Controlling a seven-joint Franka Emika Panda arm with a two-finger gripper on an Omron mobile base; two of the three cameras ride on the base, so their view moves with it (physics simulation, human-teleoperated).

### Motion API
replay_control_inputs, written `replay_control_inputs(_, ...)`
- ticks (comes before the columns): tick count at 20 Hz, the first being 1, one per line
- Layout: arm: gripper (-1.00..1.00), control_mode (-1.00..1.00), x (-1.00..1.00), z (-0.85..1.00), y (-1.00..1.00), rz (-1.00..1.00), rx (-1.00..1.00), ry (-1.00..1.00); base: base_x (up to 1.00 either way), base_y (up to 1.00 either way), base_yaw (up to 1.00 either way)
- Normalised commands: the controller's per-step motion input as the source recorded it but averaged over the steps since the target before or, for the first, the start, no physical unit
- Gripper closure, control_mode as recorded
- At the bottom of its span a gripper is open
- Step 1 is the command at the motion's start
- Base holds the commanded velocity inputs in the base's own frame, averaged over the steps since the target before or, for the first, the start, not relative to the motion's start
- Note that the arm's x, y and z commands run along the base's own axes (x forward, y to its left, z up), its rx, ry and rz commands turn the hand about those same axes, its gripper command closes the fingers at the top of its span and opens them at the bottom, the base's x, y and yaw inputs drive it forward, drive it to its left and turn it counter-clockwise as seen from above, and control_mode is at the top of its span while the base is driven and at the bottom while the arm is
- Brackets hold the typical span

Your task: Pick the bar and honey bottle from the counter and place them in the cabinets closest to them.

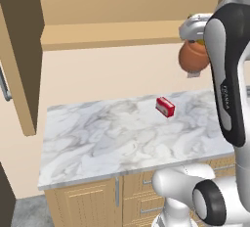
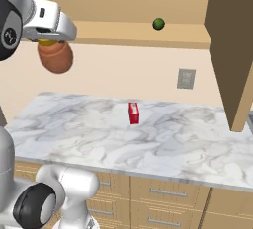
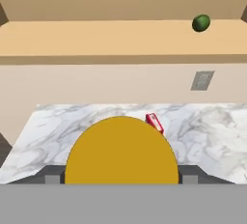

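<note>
White robot gripper (image 2: 53,39) with fingers clamped on the squat orange-brown honey bottle (image 2: 56,57), held high above the white marble counter (image 2: 74,139). Beyond, small red box (image 2: 133,113) on counter; farther, green ball (image 2: 158,23) on wooden cabinet shelf (image 2: 118,33).

From my hand view, the honey bottle (image 3: 121,150) sits in my gripper (image 3: 121,182) at six o'clock, above the counter (image 3: 72,126). The bar (image 3: 154,123) lies on the counter beyond it at four o'clock. A ball (image 3: 201,23) rests on the cabinets' shelf (image 3: 96,39) at two o'clock, above a wall plate (image 3: 202,80).
</note>
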Motion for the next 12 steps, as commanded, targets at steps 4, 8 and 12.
replay_control_inputs(4,1.0,-1.0,0.0,0.53,0.0,0.0,0.0,-0.08,0.0,0.0,0.0)
replay_control_inputs(8,1.0,-1.0,0.0,0.31,0.0,0.0,0.0,-0.03,0.0,0.0,0.0)
replay_control_inputs(12,1.0,-1.0,0.0,0.03,0.0,0.0,0.0,0.0,0.0,0.0,0.0)
